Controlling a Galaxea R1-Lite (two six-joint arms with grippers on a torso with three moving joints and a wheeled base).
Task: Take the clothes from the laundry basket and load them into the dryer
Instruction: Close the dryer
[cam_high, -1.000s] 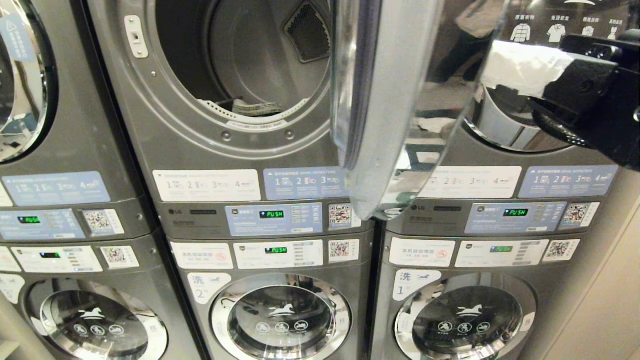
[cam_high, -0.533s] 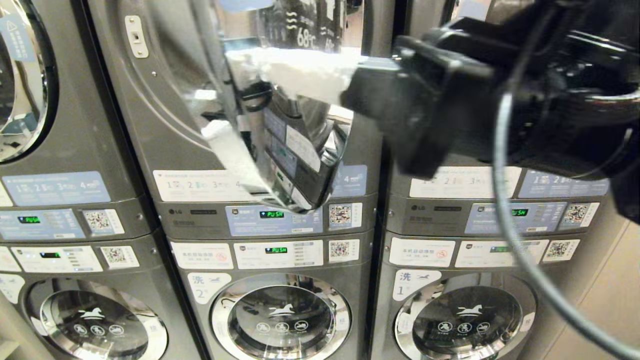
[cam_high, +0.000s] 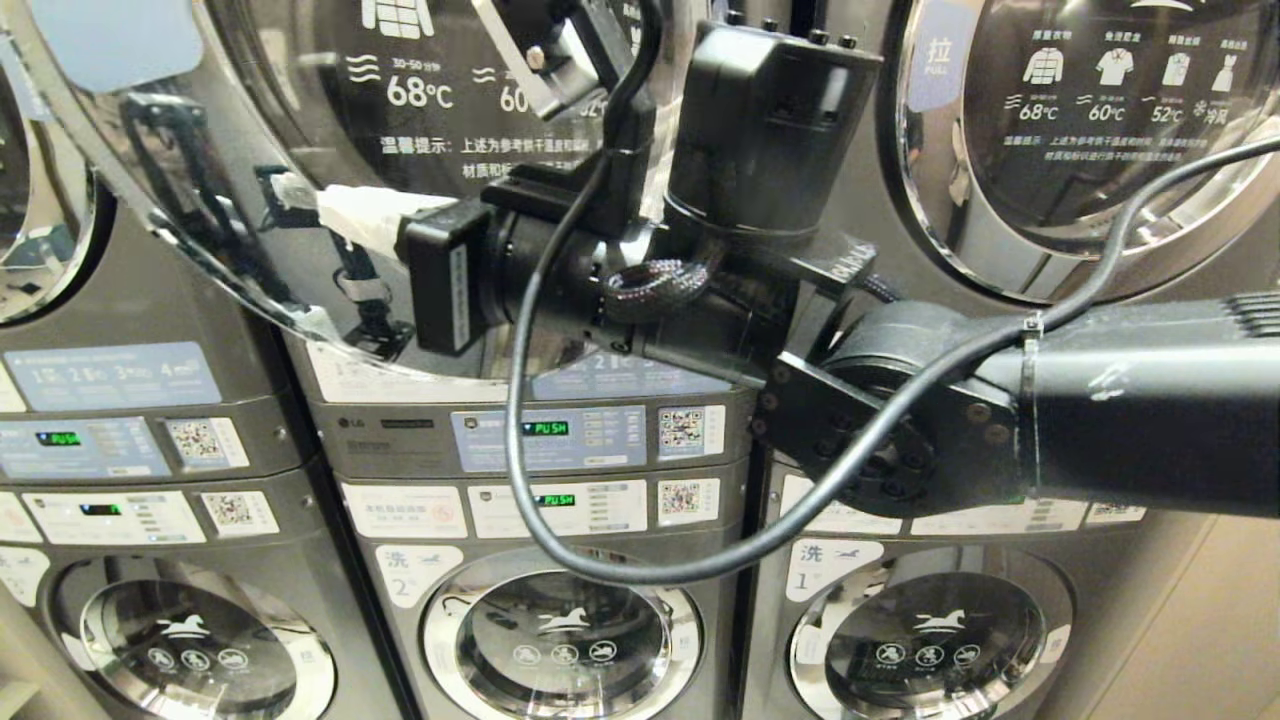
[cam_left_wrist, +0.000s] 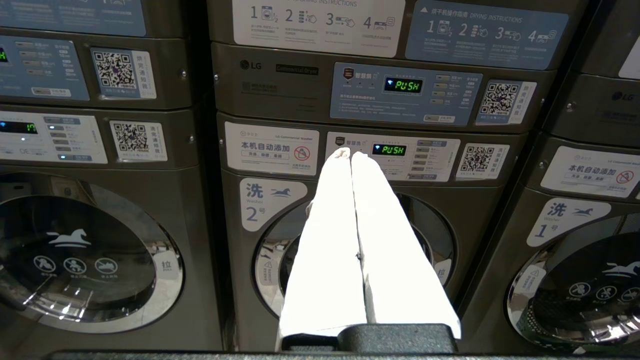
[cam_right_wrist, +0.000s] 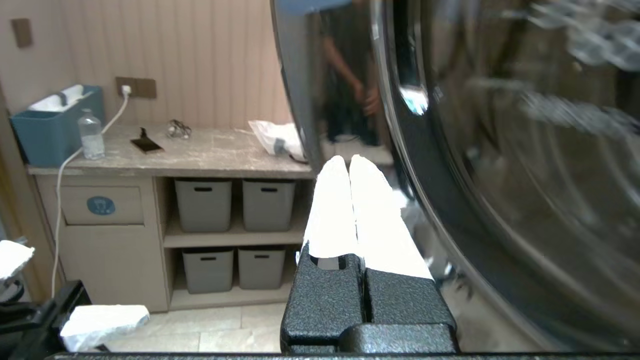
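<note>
Round glass-and-chrome dryer door (cam_high: 300, 180) now swinging closed across drum opening that stood open a second ago. Right end effector (cam_right_wrist: 348, 165), white-padded fingers pressed together, empty, pushing along door face. Left end effector (cam_left_wrist: 350, 155), fingers together, parked facing grey lower washer (cam_left_wrist: 350, 250). Clothes now hidden behind door; loading likely finishing.

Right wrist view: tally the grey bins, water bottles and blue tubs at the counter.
grey bins: 4
water bottle: 1
blue tub: 1
Total: 6
</note>
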